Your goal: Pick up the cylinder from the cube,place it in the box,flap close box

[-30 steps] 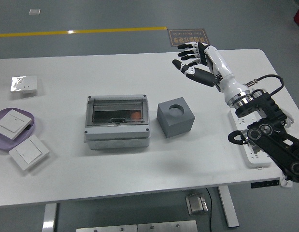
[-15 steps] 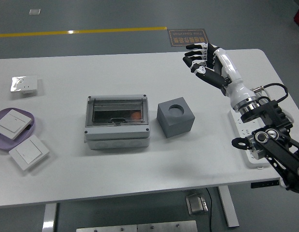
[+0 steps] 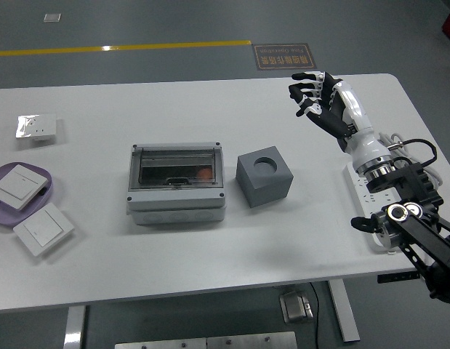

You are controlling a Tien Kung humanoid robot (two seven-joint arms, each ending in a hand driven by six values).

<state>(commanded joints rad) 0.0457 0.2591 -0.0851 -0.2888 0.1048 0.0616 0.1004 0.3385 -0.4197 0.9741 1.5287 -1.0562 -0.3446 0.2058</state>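
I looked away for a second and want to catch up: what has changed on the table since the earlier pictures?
The right hand drew back to the right and slightly toward the table's near edge, away from the grey cube, fingers still spread and empty. Nothing was grasped or released. The box stays closed, and the cube, the switch plates and the purple plate have not moved.

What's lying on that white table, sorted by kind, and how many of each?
Wall switches: 2
Wall socket: 1
Purple plate: 1
Grey box with clear lid: 1
Grey cube: 1
White power strip: 1
Total: 7
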